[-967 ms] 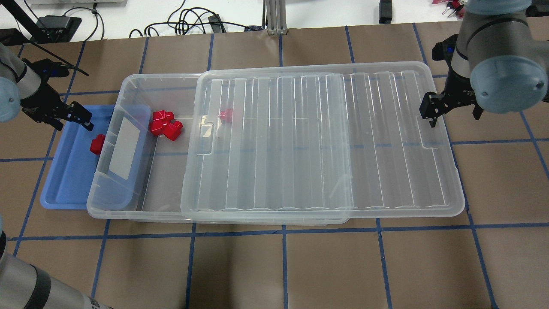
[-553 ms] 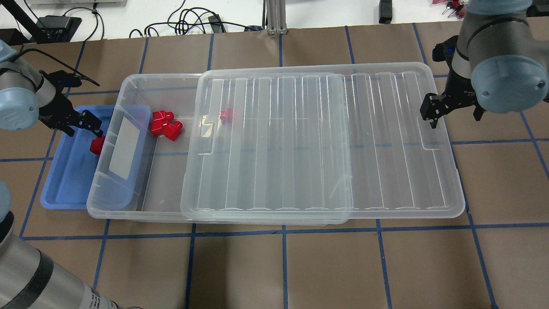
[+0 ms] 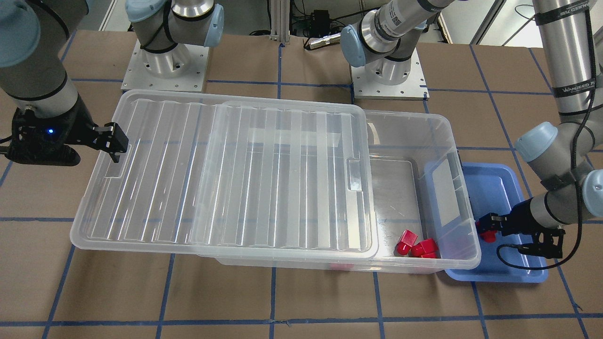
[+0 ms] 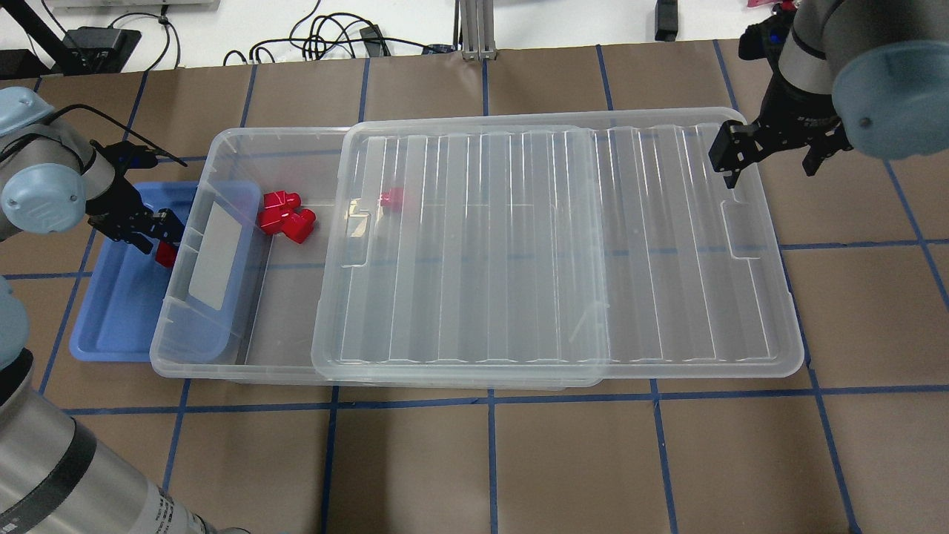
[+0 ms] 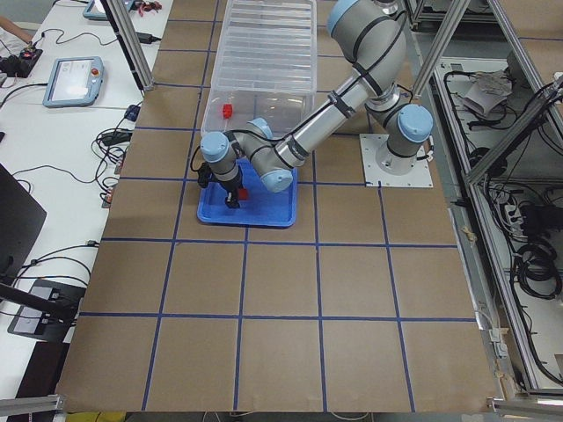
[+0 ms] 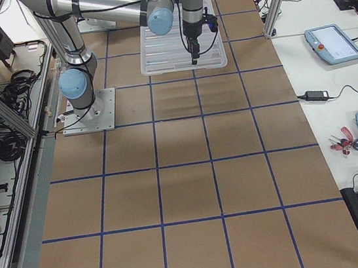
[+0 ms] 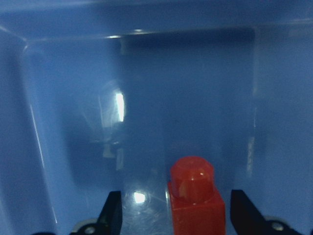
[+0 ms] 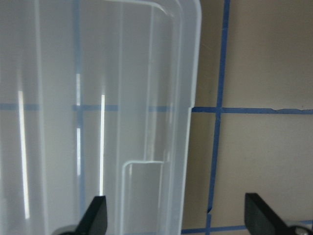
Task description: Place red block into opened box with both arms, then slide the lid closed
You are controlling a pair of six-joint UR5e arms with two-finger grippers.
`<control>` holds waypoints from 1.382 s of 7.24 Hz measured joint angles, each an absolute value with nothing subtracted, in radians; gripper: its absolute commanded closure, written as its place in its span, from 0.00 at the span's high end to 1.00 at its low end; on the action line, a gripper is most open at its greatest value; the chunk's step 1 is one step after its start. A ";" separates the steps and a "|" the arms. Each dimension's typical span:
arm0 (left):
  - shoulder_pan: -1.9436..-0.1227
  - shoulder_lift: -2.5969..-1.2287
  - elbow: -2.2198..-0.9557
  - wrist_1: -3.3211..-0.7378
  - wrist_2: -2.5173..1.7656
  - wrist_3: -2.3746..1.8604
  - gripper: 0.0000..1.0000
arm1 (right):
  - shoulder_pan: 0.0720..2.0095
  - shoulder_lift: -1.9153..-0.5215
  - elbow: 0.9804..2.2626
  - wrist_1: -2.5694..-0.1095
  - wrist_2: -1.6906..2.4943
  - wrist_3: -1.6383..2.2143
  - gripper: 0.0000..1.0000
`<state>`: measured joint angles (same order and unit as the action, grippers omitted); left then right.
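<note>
The left claw (image 7: 178, 218) is open, one finger on each side of the red block (image 7: 196, 198), with gaps showing. The block lies on its side on the blue tray (image 4: 111, 319), just outside the box (image 4: 222, 135). Beyond it, a clump of red blocks (image 4: 285, 215) lies in the box's uncovered end. The lid (image 4: 519, 245) covers the rest and overhangs the far end. There the right claw (image 4: 771, 152) is wide open and empty, one finger over the lid, the other over the surface (image 8: 254, 161).

The box (image 4: 245, 357) lies lengthwise on the tabletop (image 4: 474, 460) before me, the lid (image 4: 556, 245) on it overhanging its right end, the tray (image 4: 111, 319) just beside its left end, and the block (image 4: 166, 255) in that tray between the fingers of my left pincer (image 4: 167, 236).
</note>
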<state>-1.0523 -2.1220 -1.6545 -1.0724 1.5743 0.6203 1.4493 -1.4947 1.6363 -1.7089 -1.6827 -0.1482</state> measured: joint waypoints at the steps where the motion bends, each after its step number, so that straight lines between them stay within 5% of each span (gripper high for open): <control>1: -1.052 -2.118 -1.652 -1.084 1.571 0.619 0.00 | 1.466 -1.510 1.573 -1.624 -1.629 -0.089 1.00; 4: -1.057 -2.084 -1.607 -1.111 1.568 0.626 0.00 | 1.530 -1.524 1.475 -1.502 -1.568 0.002 1.00; 8: -1.096 -1.976 -1.303 -1.505 1.563 0.606 0.00 | 1.544 -1.528 1.476 -1.499 -1.560 -0.004 1.00; 10: -1.200 -1.918 -1.252 -1.608 1.562 0.477 0.00 | 1.545 -1.527 1.476 -1.500 -1.559 -0.005 1.00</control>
